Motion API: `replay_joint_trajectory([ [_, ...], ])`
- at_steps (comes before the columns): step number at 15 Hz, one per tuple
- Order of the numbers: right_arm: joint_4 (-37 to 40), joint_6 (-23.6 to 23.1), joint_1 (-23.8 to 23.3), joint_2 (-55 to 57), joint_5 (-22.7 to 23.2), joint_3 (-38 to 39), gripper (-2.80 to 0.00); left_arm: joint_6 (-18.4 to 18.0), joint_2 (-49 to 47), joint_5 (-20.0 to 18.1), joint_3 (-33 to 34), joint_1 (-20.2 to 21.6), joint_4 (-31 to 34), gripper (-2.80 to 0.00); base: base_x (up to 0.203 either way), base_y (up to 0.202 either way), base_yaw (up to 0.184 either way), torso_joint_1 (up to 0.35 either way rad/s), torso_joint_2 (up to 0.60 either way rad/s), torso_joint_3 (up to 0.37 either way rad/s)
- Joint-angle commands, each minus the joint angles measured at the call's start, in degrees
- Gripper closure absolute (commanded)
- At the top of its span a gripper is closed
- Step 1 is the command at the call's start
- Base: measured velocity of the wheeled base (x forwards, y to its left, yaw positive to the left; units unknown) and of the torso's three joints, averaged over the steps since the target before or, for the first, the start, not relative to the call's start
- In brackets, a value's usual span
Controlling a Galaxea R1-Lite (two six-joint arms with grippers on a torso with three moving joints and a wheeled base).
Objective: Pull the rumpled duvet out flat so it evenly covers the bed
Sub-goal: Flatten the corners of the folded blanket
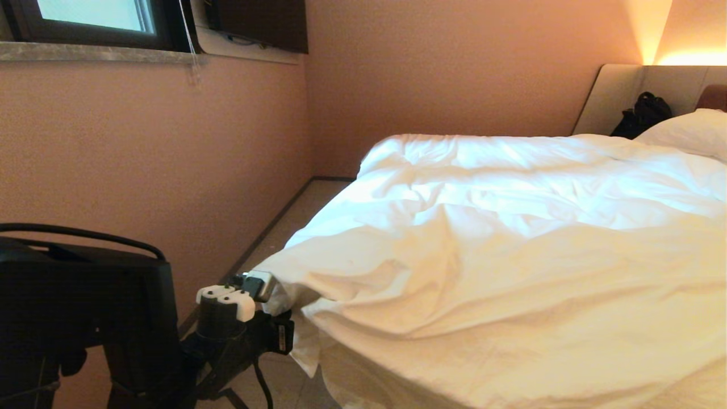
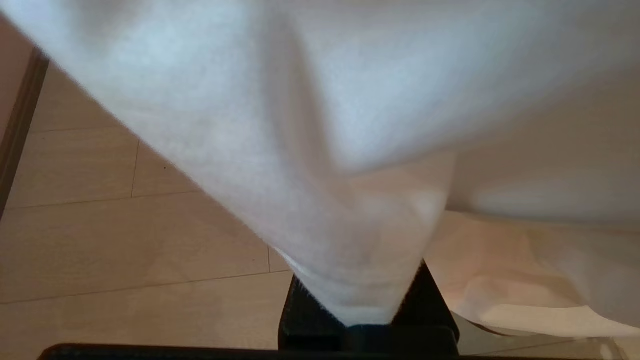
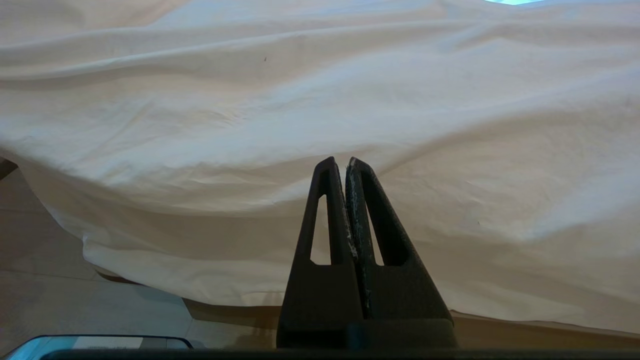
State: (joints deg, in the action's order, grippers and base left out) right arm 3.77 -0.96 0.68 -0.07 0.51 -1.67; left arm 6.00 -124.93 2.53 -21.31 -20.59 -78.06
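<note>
The white duvet [image 1: 483, 227] lies rumpled across the bed [image 1: 616, 96], puffed up in folds, with its near left corner drawn off the edge toward me. My left gripper [image 1: 267, 295] is shut on that corner, low beside the bed. In the left wrist view the duvet [image 2: 300, 110] funnels down into the left gripper [image 2: 362, 300], hiding its fingertips. My right gripper [image 3: 340, 162] is shut on nothing; it points at the duvet's [image 3: 300, 100] hanging side without touching it. The right gripper does not show in the head view.
A white pillow [image 1: 690, 130] and a black bag [image 1: 642, 116] lie at the headboard end. A narrow strip of floor [image 1: 295, 216] runs between the bed and the pink wall [image 1: 142, 159]. My dark body [image 1: 85, 307] fills the lower left. The bed's wooden base [image 3: 525, 332] shows under the duvet.
</note>
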Motion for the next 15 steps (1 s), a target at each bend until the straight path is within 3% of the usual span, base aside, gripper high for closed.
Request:
replay_joint_trajectory([
  [1, 0.01, -0.03, 0.02, 0.07, 0.02, 0.00, 0.00, 0.06, 0.68, 0.02, 0.42, -0.06, -0.43, 0.00, 0.000, 0.000, 0.000, 0.000, 0.00, 0.000],
  [7, 0.01, -0.08, 0.02, 0.07, 0.08, 0.00, 0.00, 0.24, 4.93, 0.02, 4.00, -0.06, -0.29, 0.00, 0.000, 0.000, 0.000, 0.000, 0.00, 0.000],
  [15, 0.01, 0.00, 0.02, 0.07, 0.02, 0.00, 0.00, 0.24, 17.58, 1.25, 12.64, 0.02, 0.44, 0.00, 0.000, 0.000, 0.000, 0.000, 0.00, 0.000],
])
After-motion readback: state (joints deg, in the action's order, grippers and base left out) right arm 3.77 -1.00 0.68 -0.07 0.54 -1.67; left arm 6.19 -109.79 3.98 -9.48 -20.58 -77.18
